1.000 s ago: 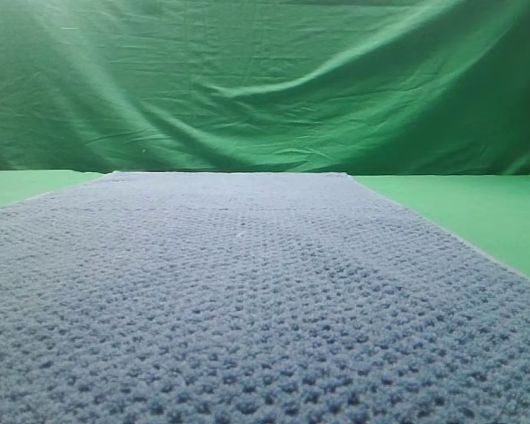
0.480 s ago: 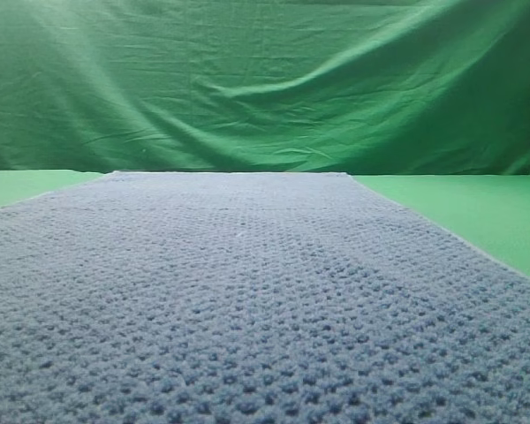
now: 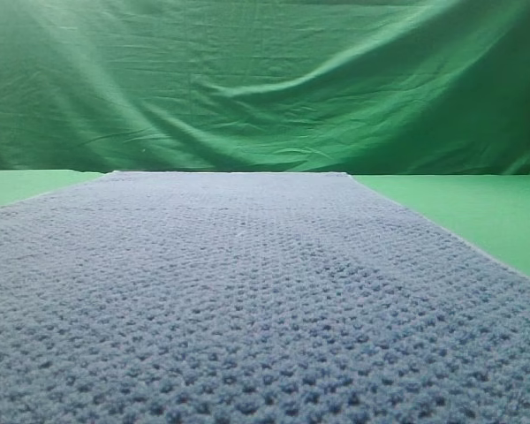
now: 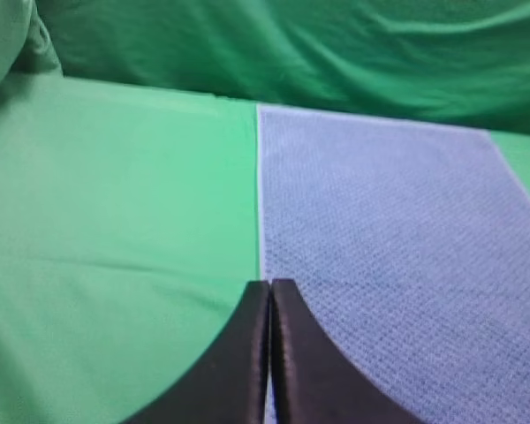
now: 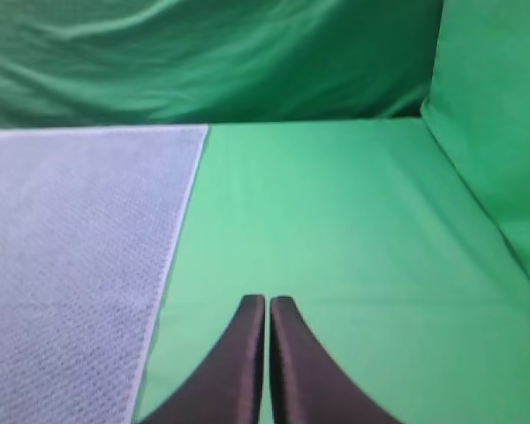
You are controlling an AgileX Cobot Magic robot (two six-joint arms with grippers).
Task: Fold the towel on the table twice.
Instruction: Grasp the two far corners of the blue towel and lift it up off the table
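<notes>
Towel [image 3: 247,300] flat on table [image 5: 336,221] | left tool [image 4: 270,287] clenched | right tool [image 5: 267,302] clenched

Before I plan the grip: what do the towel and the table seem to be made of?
The towel looks like soft woven cloth, blue-grey, matte, with a bumpy waffle texture across its whole surface. The table looks smooth, plain green and matte; faint creases in the wrist views suggest a fabric or mat covering, though that is uncertain.

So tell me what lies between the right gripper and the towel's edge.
Only bare green table. In the right wrist view the right gripper, fingers shut, is over the table just beside the towel, with nothing lying on the narrow strip between them.
</notes>
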